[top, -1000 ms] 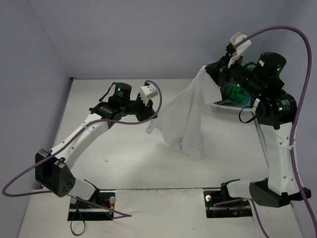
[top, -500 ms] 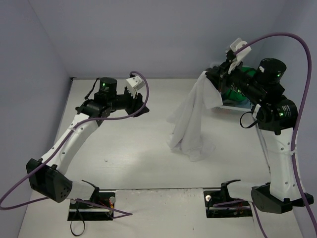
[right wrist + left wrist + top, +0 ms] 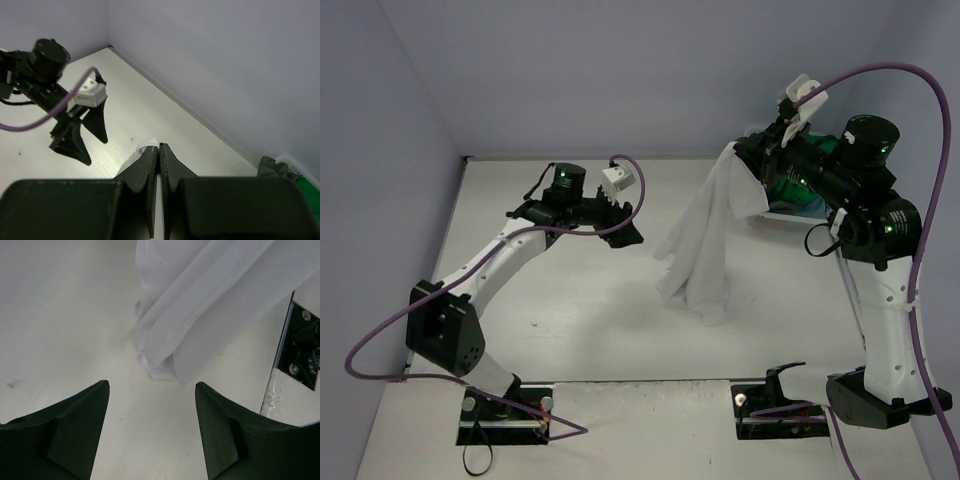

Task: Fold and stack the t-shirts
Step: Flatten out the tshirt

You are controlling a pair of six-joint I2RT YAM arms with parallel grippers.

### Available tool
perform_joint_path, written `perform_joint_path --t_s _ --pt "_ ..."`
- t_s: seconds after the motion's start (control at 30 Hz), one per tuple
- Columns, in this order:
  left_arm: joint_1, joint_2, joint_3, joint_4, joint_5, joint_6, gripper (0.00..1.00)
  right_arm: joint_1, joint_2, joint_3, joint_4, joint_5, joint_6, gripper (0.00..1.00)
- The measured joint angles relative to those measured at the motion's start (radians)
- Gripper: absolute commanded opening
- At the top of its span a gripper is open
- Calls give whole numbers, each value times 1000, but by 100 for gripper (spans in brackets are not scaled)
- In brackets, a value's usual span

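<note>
A white t-shirt (image 3: 705, 240) hangs from my right gripper (image 3: 740, 153), which is raised at the back right. Its lower folds rest on the table (image 3: 570, 300). In the right wrist view my right gripper (image 3: 159, 146) is shut, with a bit of the white cloth (image 3: 148, 145) pinched at its tips. My left gripper (image 3: 626, 233) is open and empty, well above the table just left of the shirt. In the left wrist view the left gripper (image 3: 151, 386) faces the shirt's folded hem (image 3: 165, 365), a short gap away.
A white basket (image 3: 772, 211) sits at the back right behind the right arm, holding a green shirt (image 3: 790, 190) and a dark grey one (image 3: 272, 167). A wall runs along the table's far edge. The right arm's base plate (image 3: 290, 390) lies at the table's near edge.
My left gripper opened and let go of the shirt's left edge, which swung back to hang narrow under the right gripper. The left arm drew back left, then returned toward the shirt.
</note>
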Motion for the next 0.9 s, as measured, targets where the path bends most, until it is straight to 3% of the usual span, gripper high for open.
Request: perform_joint_path --t_s 0.3,0.5,0.77,0.83,0.87,0.9 --pt "-91 189 47 44 8 -20 64 -13 5 13 0 -5 8 0" --pt "-155 245 80 78 8 -28 64 -13 12 13 0 -8 8 0" --pt "-159 293 109 148 -16 -37 64 -18 13 13 0 -16 12 0" --pt "-159 308 114 162 -24 -37 55 -18 13 13 0 -23 14 0" --pt "-159 316 119 164 -24 -40 35 -18 13 13 0 -25 14 0" --pt "-159 324 123 164 -25 -46 25 -19 13 13 0 -27 14 0"
